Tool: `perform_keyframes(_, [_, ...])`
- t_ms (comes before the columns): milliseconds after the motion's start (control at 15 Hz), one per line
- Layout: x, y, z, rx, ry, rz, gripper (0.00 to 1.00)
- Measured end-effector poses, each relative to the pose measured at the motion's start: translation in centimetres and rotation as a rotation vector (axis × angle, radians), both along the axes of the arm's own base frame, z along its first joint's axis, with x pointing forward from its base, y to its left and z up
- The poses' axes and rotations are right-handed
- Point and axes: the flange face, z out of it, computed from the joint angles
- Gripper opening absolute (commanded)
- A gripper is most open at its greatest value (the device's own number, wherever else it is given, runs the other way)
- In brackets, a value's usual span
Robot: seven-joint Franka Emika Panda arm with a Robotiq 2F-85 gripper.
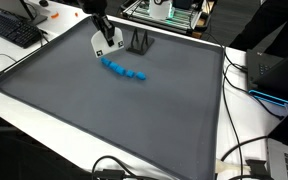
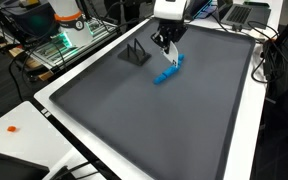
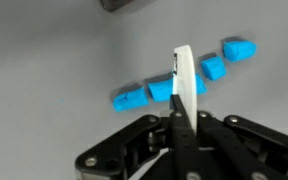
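Observation:
My gripper point(image 1: 105, 38) point(image 2: 167, 44) point(image 3: 180, 118) is shut on a thin white flat piece point(image 3: 184, 72), held upright and edge-on in the wrist view. It hangs just above a row of several small blue blocks point(image 1: 124, 69) point(image 2: 169, 70) point(image 3: 131, 98) lying on the dark grey mat point(image 1: 114, 120) point(image 2: 154, 120). In the wrist view the white piece crosses the middle of the row and hides part of it. Whether its tip touches the blocks cannot be told.
A small black wire stand point(image 1: 141, 42) point(image 2: 134, 53) sits on the mat close behind the blocks. A keyboard point(image 1: 14, 30), a green-lit rack point(image 2: 69, 38), cables point(image 1: 249, 150) and a laptop point(image 1: 274, 75) surround the mat on the white table.

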Motion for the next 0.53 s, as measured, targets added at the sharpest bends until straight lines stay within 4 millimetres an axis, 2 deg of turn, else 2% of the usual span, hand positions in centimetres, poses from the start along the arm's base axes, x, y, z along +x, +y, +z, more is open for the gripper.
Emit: perform_keyframes(533, [-4.9,2.1,0.6,0.067,0.033,-0.266,0.01])
